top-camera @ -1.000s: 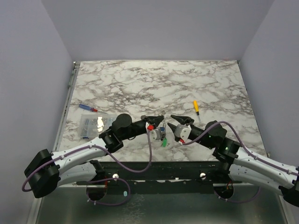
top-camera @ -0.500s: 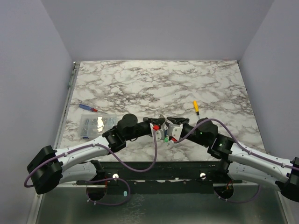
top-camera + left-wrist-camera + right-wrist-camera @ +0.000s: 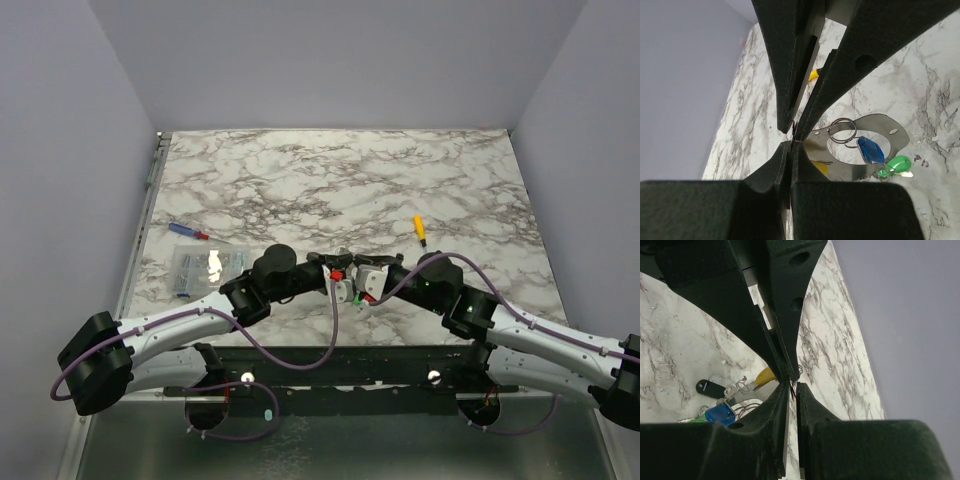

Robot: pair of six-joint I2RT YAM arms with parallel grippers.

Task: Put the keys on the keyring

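Observation:
My left gripper (image 3: 338, 263) and right gripper (image 3: 353, 268) meet tip to tip above the near middle of the marble table. A bunch hangs under them, with a green key (image 3: 356, 296) lowest. In the left wrist view my left gripper (image 3: 791, 145) is shut on a thin edge of the silver keyring (image 3: 900, 136). A blue key (image 3: 871, 150), a green key (image 3: 896, 164) and a yellow key (image 3: 818, 166) hang by it. In the right wrist view my right gripper (image 3: 792, 388) is closing on a thin strand. The black key (image 3: 710, 387), blue key (image 3: 720, 413) and yellow key (image 3: 765, 375) lie below.
A clear packet (image 3: 205, 267) and a slim blue-and-red stick (image 3: 188, 231) lie at the left of the table. A small yellow-handled tool (image 3: 420, 229) lies right of centre. The table's near edge (image 3: 330, 344) runs just below the grippers.
My right gripper has moved left, nearly closed and met the left gripper's tips. The left gripper has shifted slightly right with the bunch of keys.

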